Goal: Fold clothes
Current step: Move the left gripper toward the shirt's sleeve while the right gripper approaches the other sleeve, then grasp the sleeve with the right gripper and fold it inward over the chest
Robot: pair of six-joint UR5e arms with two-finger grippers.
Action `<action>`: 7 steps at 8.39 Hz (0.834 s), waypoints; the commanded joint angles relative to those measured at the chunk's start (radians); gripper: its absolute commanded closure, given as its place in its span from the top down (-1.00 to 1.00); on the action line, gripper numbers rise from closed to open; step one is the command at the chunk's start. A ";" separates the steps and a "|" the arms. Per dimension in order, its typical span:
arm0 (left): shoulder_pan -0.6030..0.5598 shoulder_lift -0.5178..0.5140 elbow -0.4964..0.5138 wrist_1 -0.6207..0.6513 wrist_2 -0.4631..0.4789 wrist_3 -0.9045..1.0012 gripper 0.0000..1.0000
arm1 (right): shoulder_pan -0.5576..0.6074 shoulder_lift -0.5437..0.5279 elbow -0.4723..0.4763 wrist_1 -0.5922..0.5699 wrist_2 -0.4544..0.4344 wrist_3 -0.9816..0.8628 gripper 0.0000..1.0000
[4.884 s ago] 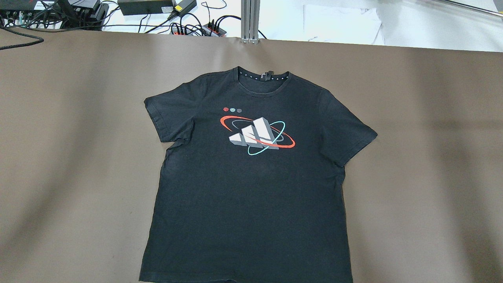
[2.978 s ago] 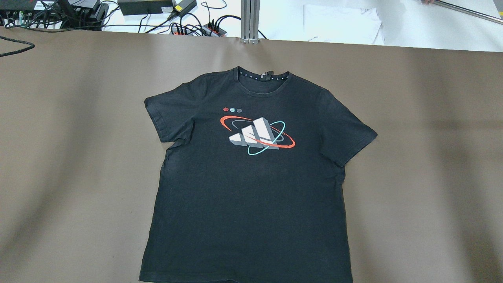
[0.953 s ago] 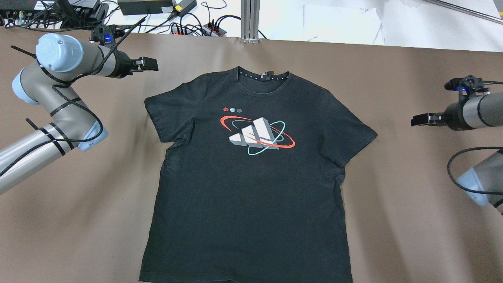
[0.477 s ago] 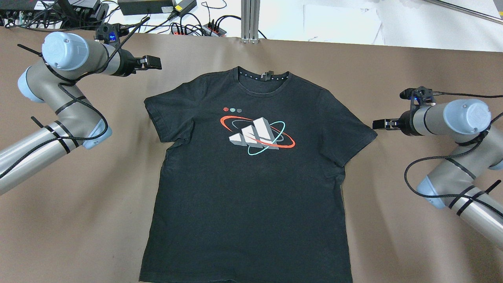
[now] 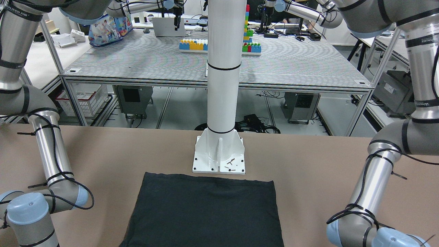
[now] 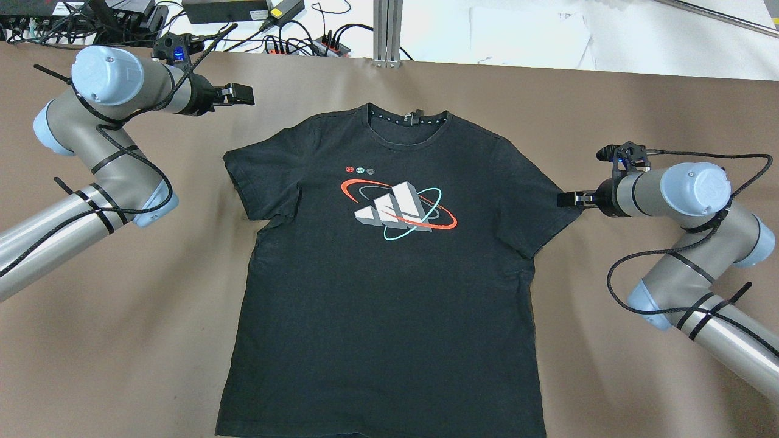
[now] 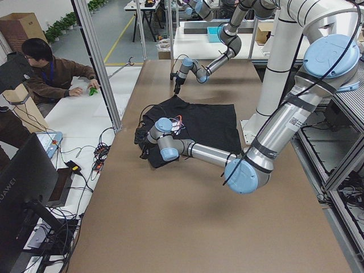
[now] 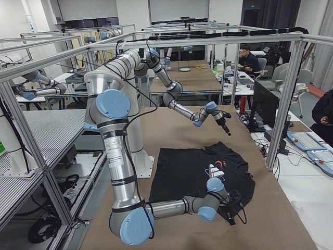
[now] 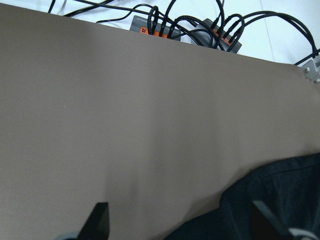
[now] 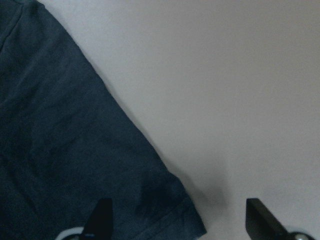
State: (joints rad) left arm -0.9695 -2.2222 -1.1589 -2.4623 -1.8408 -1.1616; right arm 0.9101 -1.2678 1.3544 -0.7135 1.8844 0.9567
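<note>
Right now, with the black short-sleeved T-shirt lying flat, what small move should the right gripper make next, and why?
Probably ease the right gripper down and close on the sleeve hem. Its wrist view shows open jaws straddling the sleeve's corner, the black short-sleeved T-shirt lies unfolded on the brown table, and the left gripper is open too.

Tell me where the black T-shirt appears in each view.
Front-facing: T-shirt bottom centre.
Overhead: T-shirt centre, spread flat.
Exterior left: T-shirt mid-picture.
Exterior right: T-shirt lower centre.
Left wrist: T-shirt bottom right corner.
Right wrist: T-shirt left side.
Shared landmark: the brown table.
</note>
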 commanded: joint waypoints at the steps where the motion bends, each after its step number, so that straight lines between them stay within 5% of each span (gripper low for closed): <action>1: 0.000 -0.001 0.001 -0.001 0.000 0.000 1.00 | -0.022 0.001 0.000 -0.004 0.001 0.004 0.87; 3: 0.000 -0.001 0.001 -0.001 0.000 0.000 1.00 | -0.022 -0.002 0.000 -0.006 0.004 0.002 0.84; 4: 0.000 -0.001 -0.001 -0.001 0.000 0.000 1.00 | -0.022 -0.002 0.000 -0.007 0.002 0.002 0.65; 7: 0.002 -0.002 -0.002 -0.001 0.000 -0.003 1.00 | -0.023 -0.001 0.000 -0.017 0.007 0.001 -0.89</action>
State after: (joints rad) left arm -0.9694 -2.2228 -1.1603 -2.4636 -1.8408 -1.1619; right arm 0.8877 -1.2710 1.3545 -0.7257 1.8893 0.9587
